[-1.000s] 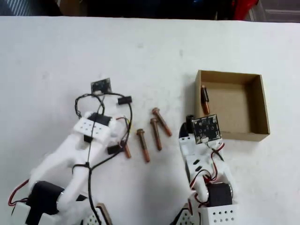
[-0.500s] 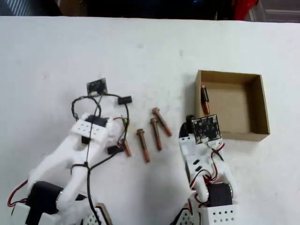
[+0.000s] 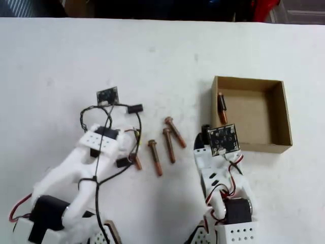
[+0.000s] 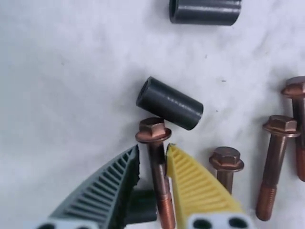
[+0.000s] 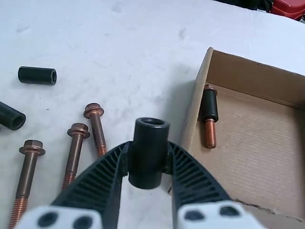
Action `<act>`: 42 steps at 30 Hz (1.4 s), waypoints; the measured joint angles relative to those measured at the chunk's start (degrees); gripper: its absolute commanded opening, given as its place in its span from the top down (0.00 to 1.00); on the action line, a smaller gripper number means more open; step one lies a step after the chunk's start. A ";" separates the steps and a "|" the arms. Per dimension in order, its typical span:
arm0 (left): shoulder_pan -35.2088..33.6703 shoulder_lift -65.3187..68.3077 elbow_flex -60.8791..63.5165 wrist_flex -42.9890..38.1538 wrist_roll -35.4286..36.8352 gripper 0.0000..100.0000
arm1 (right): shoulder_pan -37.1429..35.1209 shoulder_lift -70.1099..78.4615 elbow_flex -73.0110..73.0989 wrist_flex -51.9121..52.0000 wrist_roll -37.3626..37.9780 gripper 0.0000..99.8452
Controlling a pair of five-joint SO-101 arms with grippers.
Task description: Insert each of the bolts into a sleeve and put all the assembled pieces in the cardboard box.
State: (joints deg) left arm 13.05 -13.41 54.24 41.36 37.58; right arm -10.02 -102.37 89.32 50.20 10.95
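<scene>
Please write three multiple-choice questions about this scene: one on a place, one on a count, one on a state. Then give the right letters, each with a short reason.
1. Where is the assembled piece?
A) inside the cardboard box
B) on the table beside the box
C) in a gripper

2. How many loose bolts lie on the table, held by no gripper?
A) one
B) four
C) five

3. What is the state of the right gripper?
A) open, with nothing in it
B) shut on a bolt
C) shut on a black sleeve

Answers:
1 A: it lies on the box floor, against a side wall.
2 B: three lie between the arms, and a fourth lies between the left gripper's open fingers.
3 C: its fingers clamp the sleeve from both sides.
</scene>
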 measured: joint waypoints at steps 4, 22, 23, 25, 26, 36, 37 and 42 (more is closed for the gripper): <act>0.35 4.40 -0.26 -0.44 0.09 0.88 | 0.00 0.00 0.00 0.00 0.00 0.98; 0.62 13.80 -11.16 5.10 -1.32 0.98 | 0.00 0.00 0.00 0.00 0.00 0.98; 0.62 13.89 -11.43 5.10 -2.11 0.98 | 0.00 0.00 0.00 0.00 0.00 0.98; 0.18 13.98 -11.87 5.10 -3.08 0.98 | 0.00 0.00 0.00 0.00 0.00 0.98; 0.09 13.98 -12.13 5.10 -3.34 0.98 | 0.00 0.00 0.00 0.00 0.00 0.98; -0.62 14.24 -15.91 5.10 -3.96 0.98 | 0.00 0.00 0.62 0.00 0.00 0.98; -0.62 14.24 -16.35 5.10 -3.96 0.98 | 0.00 0.00 0.97 0.00 0.00 0.98; -0.62 14.24 -19.69 7.56 -4.04 0.98 | 0.09 0.00 0.97 0.00 0.00 0.98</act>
State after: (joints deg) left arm 12.44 0.84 34.55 48.92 33.54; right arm -9.93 -102.37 90.29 50.20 10.95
